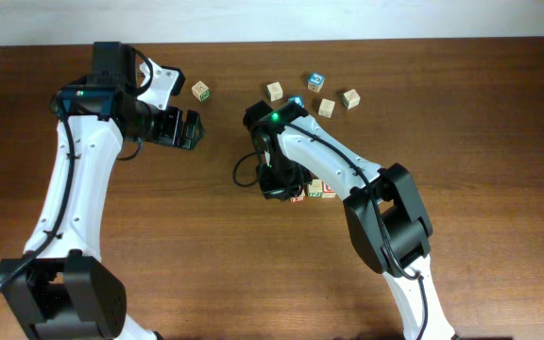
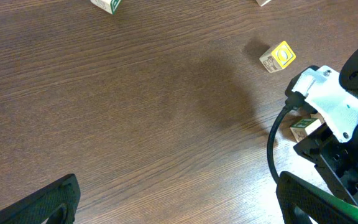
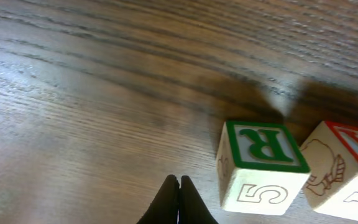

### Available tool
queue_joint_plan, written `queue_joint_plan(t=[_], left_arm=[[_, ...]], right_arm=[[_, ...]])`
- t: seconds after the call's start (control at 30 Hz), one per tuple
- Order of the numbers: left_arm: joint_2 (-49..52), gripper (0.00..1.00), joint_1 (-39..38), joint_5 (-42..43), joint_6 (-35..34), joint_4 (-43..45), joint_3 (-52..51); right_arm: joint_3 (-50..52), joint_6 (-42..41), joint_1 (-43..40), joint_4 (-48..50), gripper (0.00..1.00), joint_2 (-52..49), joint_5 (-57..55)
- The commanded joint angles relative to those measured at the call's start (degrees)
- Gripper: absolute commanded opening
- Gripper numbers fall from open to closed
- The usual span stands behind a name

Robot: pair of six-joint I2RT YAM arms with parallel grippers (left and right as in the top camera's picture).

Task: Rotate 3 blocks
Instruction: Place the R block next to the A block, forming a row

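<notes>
Right wrist view gives you the clearest answer: your right gripper (image 3: 178, 182) has both fingers pressed flat together with nothing between them, so it holds no block. At its 3 o'clock, just beside the tips but apart from them, the green R block (image 3: 263, 165) sits upright on the table (image 3: 73, 93). It shows the green-framed R on top and a 5 on the face toward the camera. At that block's 3 o'clock you see the red-edged block (image 3: 347, 171), turned a little and close against it; whether the two touch I cannot tell.

From overhead, that gripper is tucked under the right arm (image 1: 329, 161) near the middle of the table, and you cannot read its fingers there. Your left gripper (image 1: 194, 129) hangs at the right arm's 9 o'clock, well apart from it, with its jaws spread wide and empty. A lone cube with green marks (image 1: 201, 91) lies at the left gripper's 12 o'clock. A blue-faced cube (image 1: 316, 81) sits among a loose cluster at the right arm's 12 o'clock. In the left wrist view a yellow-faced cube (image 2: 278, 57) rests at 1 o'clock, near the right arm
</notes>
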State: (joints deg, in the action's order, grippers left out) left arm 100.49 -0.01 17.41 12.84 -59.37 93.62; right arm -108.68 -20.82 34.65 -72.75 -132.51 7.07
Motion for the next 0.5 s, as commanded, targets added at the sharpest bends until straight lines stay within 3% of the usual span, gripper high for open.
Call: queue_joint_plan(t=[0.0, 0.47], left_arm=[[-0.1, 0.99, 0.2, 0.8, 0.1, -0.1, 1.2], [-0.1, 0.99, 0.2, 0.8, 0.1, -0.1, 1.2]], right_arm=[[0.4, -0.7, -0.2, -0.1, 0.04, -0.3, -3.6], [0.4, -0.6, -0.2, -0.3, 0.05, -0.3, -6.4]])
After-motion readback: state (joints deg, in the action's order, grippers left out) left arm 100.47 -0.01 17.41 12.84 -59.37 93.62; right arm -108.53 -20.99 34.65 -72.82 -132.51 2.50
